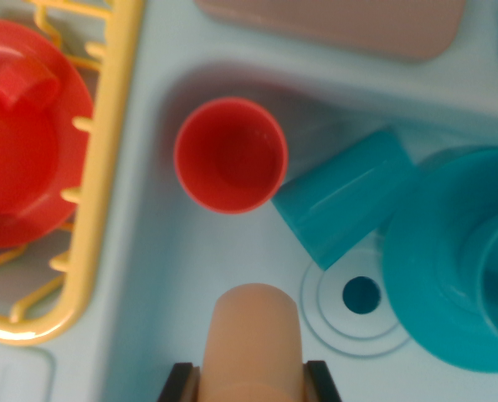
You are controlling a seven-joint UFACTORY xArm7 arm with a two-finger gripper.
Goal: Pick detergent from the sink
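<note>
The gripper [253,381] shows at the near edge of the wrist view, its dark fingers [180,383] closed against both sides of the peach detergent bottle [255,339], which stands over the pale blue sink [165,276]. Beyond the bottle, an upright red cup [231,156] sits in the sink, with a teal cup [346,197] lying tipped just to its right. A teal plate [449,268] lies at the right beside the drain hole [361,295]. On the left, a yellow rack [106,167] holds a red dish [27,134]
</note>
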